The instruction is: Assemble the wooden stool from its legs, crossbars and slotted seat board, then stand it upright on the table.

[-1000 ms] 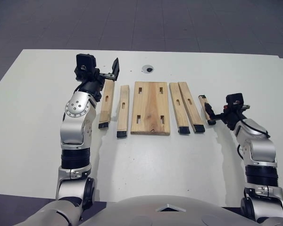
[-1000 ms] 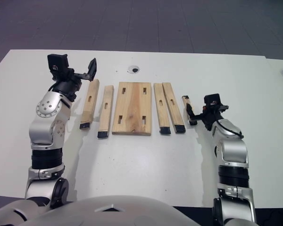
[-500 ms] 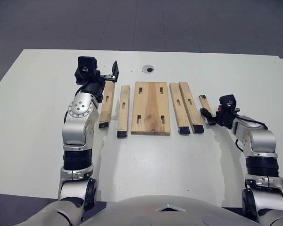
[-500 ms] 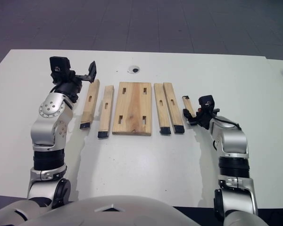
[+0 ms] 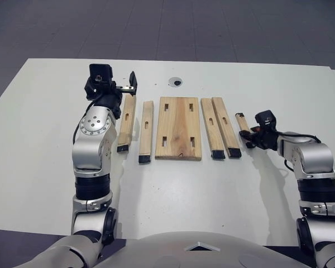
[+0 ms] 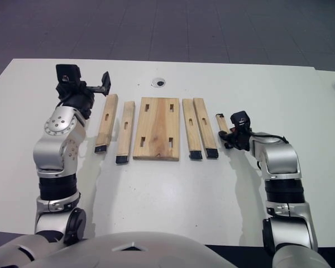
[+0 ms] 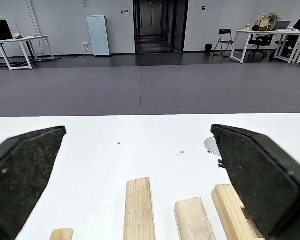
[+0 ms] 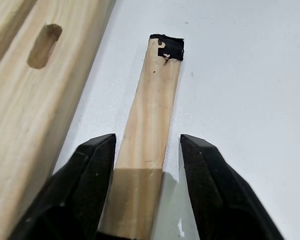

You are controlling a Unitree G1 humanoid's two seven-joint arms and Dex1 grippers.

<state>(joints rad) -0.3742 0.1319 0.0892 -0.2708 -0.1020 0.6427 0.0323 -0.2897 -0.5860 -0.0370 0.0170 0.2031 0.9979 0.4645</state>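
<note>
The white table [image 5: 39,145] carries the stool's parts in a row. The short crossbar [image 8: 157,85] lies rightmost, long axis pointing away from the robot. The right gripper [image 8: 147,143] straddles its near end, jaws open. The left gripper [image 7: 138,137] gapes wide over the leftmost leg [image 5: 126,120].

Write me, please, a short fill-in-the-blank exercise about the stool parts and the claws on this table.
1. The board has ___ slots.
2. On each side of it lie ___ legs.
3. The left claw hangs wide ___.
4. The right claw straddles the crossbar, which lies at the row's far ___ end.
Missing words: four; two; open; right.
</note>
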